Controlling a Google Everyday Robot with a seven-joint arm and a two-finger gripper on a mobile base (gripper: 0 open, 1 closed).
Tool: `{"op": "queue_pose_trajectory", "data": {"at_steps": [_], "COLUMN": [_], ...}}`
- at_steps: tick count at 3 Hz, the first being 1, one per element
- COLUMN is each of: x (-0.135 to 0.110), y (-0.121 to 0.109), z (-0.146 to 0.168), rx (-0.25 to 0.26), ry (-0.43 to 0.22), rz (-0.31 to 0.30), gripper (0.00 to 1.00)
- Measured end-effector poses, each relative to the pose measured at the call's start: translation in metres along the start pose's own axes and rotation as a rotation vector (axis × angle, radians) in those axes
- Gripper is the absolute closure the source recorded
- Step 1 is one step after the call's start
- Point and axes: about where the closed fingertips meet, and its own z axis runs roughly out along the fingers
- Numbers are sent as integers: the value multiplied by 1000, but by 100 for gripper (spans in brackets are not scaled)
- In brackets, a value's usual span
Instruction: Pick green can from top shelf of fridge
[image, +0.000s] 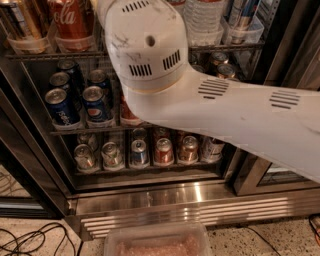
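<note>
The fridge stands open in front of me, with a shiny steel grille at its base. The top shelf is a dark wire rack bearing clear tubs; one holds a red Coca-Cola can. My white arm crosses from the right, and its big round joint covers the middle of the top shelf. The green can is hidden or out of view. My gripper is not in view; the arm runs out past the top edge.
Blue Pepsi cans stand on the middle rack and several short cans on the lower one. A water bottle sits top right. A clear plastic tub and black cables lie on the floor. The black door frame is at right.
</note>
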Motion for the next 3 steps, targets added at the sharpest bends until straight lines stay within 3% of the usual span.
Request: {"op": "queue_pose_trajectory", "data": {"at_steps": [2,3], "x": [24,52], "y": [-9,-17], "z": [-7,-10], "rx": [50,101], "ry": [18,43], "rz": [21,108], "gripper": [33,33]}}
